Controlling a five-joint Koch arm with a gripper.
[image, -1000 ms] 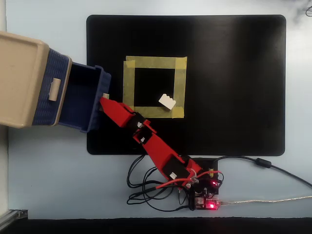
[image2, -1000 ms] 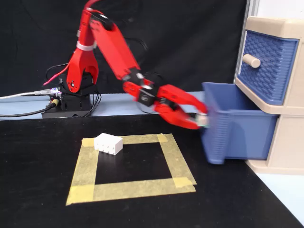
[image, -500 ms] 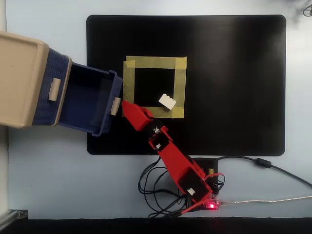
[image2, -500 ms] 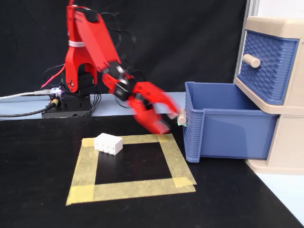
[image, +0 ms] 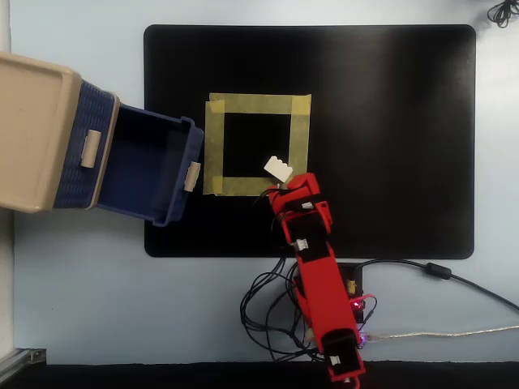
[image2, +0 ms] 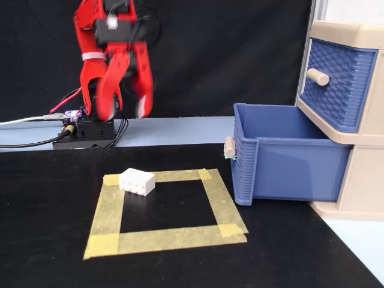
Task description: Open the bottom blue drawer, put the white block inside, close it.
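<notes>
From where the fixed view stands, the nearest thing is the yellow tape square point(image2: 166, 211) stuck on the black mat point(image2: 54, 240). The white block point(image2: 137, 181) sits on the square's far-left corner, at about ten o'clock from its middle, partly on the tape, lying on its side with the studs facing front. It looks like hard, light plastic: stiff, smooth, a bit slippery, not fragile. I'd say the best hold is across its short width on the two flat long faces, avoiding the studded face so the pads sit flush.

Off at three o'clock from the block, well apart, the bottom blue drawer point(image2: 282, 162) is already pulled out, its beige tab handle point(image2: 228, 147) pointing toward the square. It looks empty from above. Behind it stands the beige cabinet point(image2: 360, 180) with the upper blue drawer point(image2: 336, 81) closed.

Farther back, at about twelve o'clock from the block, the red gripper point(image2: 125, 111) hangs in the air with its fingers point(image2: 143, 90) spread moderately and holding nothing. In the overhead view it hovers just beside the block, not touching. Cables point(image: 268, 312) trail around the arm's base point(image2: 90, 129).
</notes>
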